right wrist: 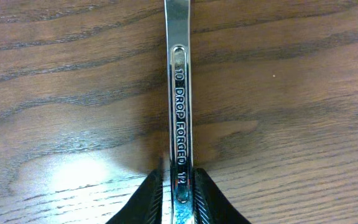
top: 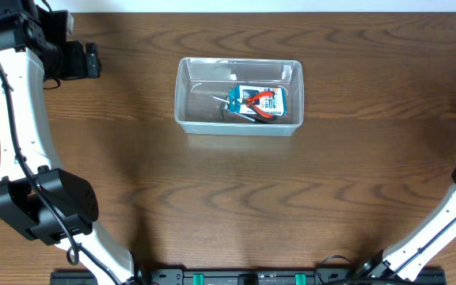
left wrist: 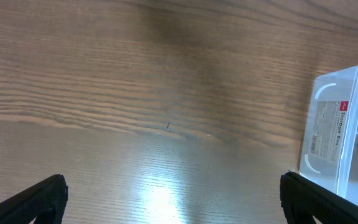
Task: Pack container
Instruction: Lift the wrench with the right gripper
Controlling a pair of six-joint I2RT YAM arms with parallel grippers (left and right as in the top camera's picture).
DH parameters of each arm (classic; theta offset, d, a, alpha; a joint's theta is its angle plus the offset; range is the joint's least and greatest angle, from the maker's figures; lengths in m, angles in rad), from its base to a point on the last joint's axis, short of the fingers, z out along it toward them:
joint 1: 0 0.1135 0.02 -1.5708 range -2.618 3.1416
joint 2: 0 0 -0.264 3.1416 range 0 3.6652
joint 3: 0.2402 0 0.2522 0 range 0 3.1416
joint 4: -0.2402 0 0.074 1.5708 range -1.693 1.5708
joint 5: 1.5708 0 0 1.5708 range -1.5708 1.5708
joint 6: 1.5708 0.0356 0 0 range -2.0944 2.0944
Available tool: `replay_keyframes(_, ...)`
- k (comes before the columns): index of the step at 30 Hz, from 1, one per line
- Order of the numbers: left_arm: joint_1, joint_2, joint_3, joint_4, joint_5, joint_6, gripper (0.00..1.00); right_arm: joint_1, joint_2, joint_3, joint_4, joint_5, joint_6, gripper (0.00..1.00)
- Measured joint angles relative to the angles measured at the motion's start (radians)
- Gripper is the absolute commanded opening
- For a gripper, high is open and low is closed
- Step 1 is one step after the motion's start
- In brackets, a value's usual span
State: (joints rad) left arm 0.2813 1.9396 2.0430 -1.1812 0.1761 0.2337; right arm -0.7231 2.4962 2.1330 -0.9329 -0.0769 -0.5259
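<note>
- The clear rectangular plastic container [top: 212,125] is stood at the far middle of the brown wooden table [top: 212,206]. Red-handled pliers [top: 264,101] on a blue-and-white card [top: 250,92] are already packed inside.
- A flat chrome steel wrench [right wrist: 179,93] is being closed on by the right gripper [right wrist: 178,182], well apart from the container, and is judged not yet packed.
- The left gripper [left wrist: 173,186] is held spread and empty, off to one side of the container.

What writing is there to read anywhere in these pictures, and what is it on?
"10 DROP FORGED 12": stamped on the shiny steel wrench.
"Storage Box": on the white label on the clear plastic container; its small print is unreadable.
Print on the blue-and-white box inside: too small to read.
</note>
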Motion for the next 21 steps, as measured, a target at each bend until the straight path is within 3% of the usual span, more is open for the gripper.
replay_keyframes(8, 0.0, 0.0, 0.0, 0.0, 0.0, 0.0, 0.98, 0.0, 0.0, 0.0, 0.002, 0.0, 0.005, 0.08)
replay_keyframes(21, 0.0, 0.0, 0.0, 0.0, 0.0, 0.0, 0.98, 0.0, 0.0, 0.0, 0.002, 0.0, 0.019, 0.01)
